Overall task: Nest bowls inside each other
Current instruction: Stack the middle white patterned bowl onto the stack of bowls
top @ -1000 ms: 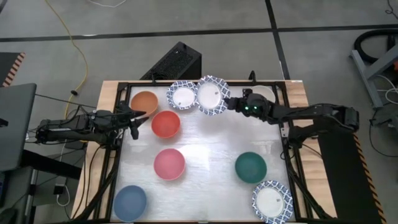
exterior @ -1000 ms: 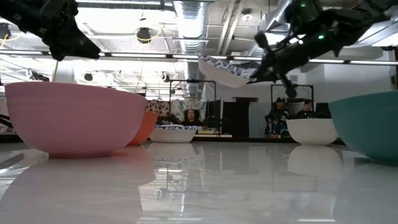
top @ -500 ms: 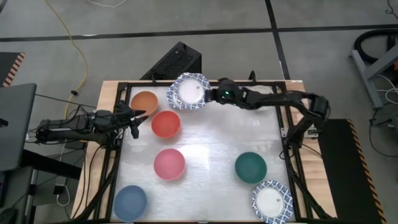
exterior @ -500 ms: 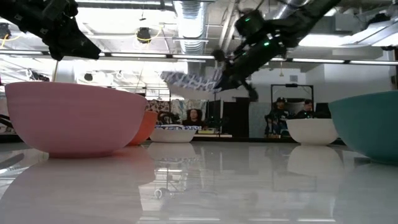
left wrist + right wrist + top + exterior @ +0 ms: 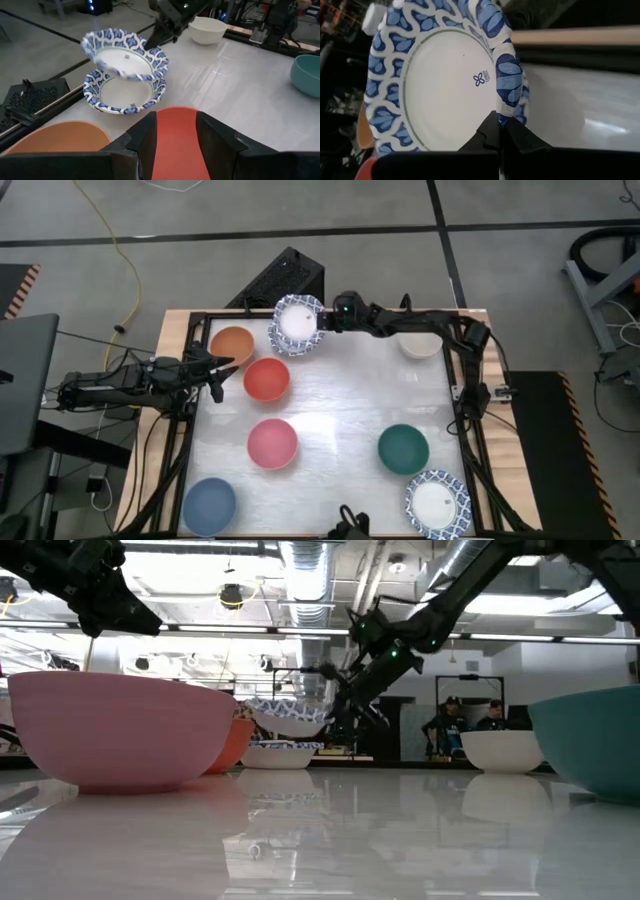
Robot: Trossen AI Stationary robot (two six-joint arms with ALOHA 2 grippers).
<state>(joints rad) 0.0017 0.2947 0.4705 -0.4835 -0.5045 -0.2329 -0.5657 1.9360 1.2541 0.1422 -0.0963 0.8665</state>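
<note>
My right gripper (image 5: 323, 321) is shut on a white bowl with a blue-patterned rim (image 5: 298, 314) and holds it just above a second bowl of that pattern (image 5: 289, 340), which rests by its base at the table's far edge. The left wrist view shows the held bowl (image 5: 122, 56) tilted over the resting one (image 5: 125, 95). Above the left part of the table, my left gripper (image 5: 215, 370) waits part open. Its fingers (image 5: 145, 142) stand apart, clear of the red bowl (image 5: 267, 380) that shows beyond them. My right gripper pinches the held bowl's rim (image 5: 509, 107) between its two fingers, on the side toward the table's right. It reaches in from the right, slanting a little downward. The bowl is lifted clear, mouth up and tilted, just above the resting patterned bowl (image 5: 280, 753).
On the table stand an orange bowl (image 5: 232, 343), a pink bowl (image 5: 272, 443), a blue bowl (image 5: 210, 505), a dark green bowl (image 5: 403, 448), a cream bowl (image 5: 418, 345) and a third patterned bowl (image 5: 437, 503). A black frame (image 5: 462, 395) borders the table.
My right gripper has carried the patterned bowl along the far edge toward the table's left and sunk a little. The bowl now hangs over the other patterned bowl instead of beside it. The arm has stretched out, uncovering the cream bowl.
</note>
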